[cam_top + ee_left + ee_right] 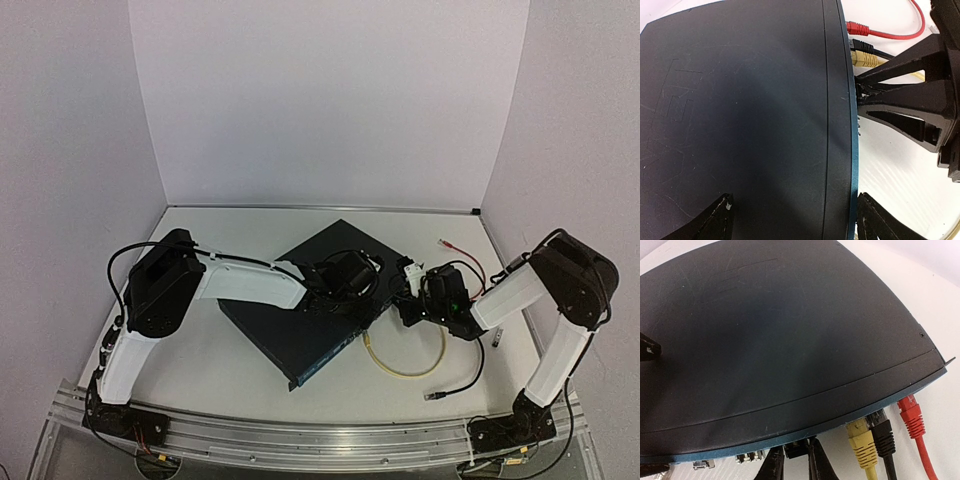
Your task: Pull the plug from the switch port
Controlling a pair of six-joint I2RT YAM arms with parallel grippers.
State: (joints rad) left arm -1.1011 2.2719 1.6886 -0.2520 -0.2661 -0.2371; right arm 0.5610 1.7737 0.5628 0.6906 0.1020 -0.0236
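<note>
Dark blue-black metal is being shown in every view. Where is the switch (pixel 290 345) lying?

It is being seen flat on the white worktop (pixel 200 370), at the centre of the top view and turned at an angle, with its port face being pointed toward the lower right.

How is the left tool (pixel 800 222) being held?

It is being held open above the switch, at the bottom of the left wrist view. One finger is being shown over the dark lid, the other beyond the port edge.

And the right tool (pixel 795 462)?

It is being held at the port face, its fingers being closed narrowly around a small dark plug (pixel 794 450) at the bottom centre of the right wrist view.

Which other plugs are being shown?

To the right of it, a yellow plug (pixel 862 440), a black plug (pixel 885 436) and a red plug (pixel 912 419) are being seen side by side in the ports, the red one being nearest the corner.
</note>
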